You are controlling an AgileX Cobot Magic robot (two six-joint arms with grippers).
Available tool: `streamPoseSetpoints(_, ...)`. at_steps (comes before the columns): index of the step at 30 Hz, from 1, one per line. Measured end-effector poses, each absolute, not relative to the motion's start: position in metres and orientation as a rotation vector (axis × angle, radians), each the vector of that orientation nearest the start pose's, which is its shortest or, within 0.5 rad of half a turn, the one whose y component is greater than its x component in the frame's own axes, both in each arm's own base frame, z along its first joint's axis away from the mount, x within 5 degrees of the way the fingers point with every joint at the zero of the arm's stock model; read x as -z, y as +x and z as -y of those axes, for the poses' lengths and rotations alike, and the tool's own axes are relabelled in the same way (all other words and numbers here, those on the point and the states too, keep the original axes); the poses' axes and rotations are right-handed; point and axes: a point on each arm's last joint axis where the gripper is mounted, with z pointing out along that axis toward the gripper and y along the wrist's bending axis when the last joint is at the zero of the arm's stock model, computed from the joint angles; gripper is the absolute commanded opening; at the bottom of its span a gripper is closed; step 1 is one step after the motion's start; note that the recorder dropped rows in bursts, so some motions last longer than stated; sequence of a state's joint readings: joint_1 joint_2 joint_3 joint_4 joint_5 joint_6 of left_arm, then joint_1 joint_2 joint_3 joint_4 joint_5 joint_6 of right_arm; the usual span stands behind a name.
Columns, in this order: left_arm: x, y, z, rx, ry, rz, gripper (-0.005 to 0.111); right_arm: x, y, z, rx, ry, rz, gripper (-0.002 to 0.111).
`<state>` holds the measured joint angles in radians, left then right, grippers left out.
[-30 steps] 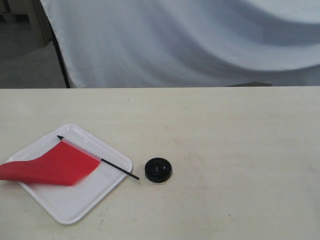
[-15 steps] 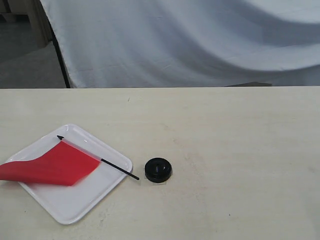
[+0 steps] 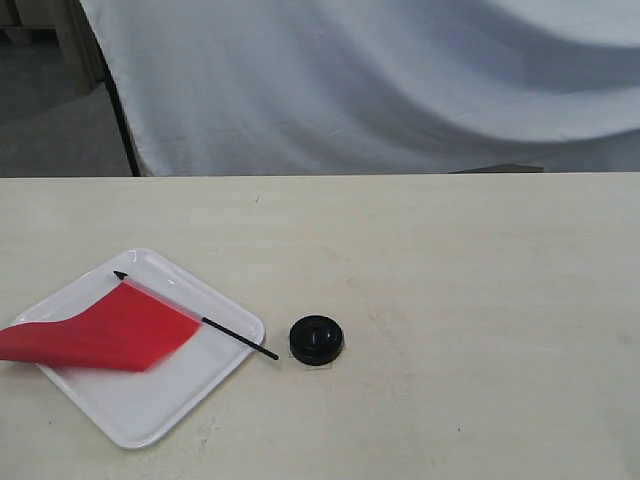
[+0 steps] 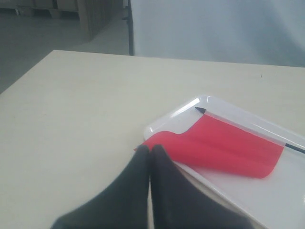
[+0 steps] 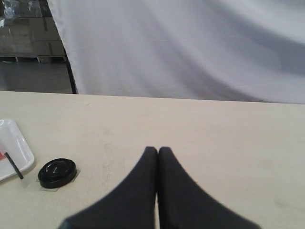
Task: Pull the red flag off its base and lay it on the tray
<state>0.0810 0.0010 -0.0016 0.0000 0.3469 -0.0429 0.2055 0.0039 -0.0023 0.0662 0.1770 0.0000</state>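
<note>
One red flag (image 3: 110, 335) lies on the tray (image 3: 140, 420), base (image 3: 316, 339) just beside.

The left gripper (image 4: 149, 149) is blurred, runs off the picture's edge, and hides part of the tray (image 4: 286, 186) rim just beside its tips. Ahead of it, the red flag (image 4: 224, 145) has its stick cut off. To the left of the right gripper (image 5: 157, 150), a tray corner, the flag's stick end and the base show.

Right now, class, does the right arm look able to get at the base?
Probably yes: the base sits in the open on the table, with nothing between it and the right gripper. Only the stick end of the flag lies near, not touching. The jaws are shut and would need opening.
</note>
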Motion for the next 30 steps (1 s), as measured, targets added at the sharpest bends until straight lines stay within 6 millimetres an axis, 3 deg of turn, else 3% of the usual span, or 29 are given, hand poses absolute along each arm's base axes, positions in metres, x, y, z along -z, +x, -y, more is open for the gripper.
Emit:
streamPoseSetpoints(10, -0.182, 0.053, -0.004, -0.027, -0.113, -1.826, 0.000, -0.198, 0.056, -0.001, -0.091, 0.073, -1.661, 0.000)
streamPoseSetpoints(30, -0.182, 0.053, -0.004, -0.027, -0.113, -1.826, 0.000, -0.192, 0.056, -0.002, -0.090, 0.078, -1.723, 0.000)
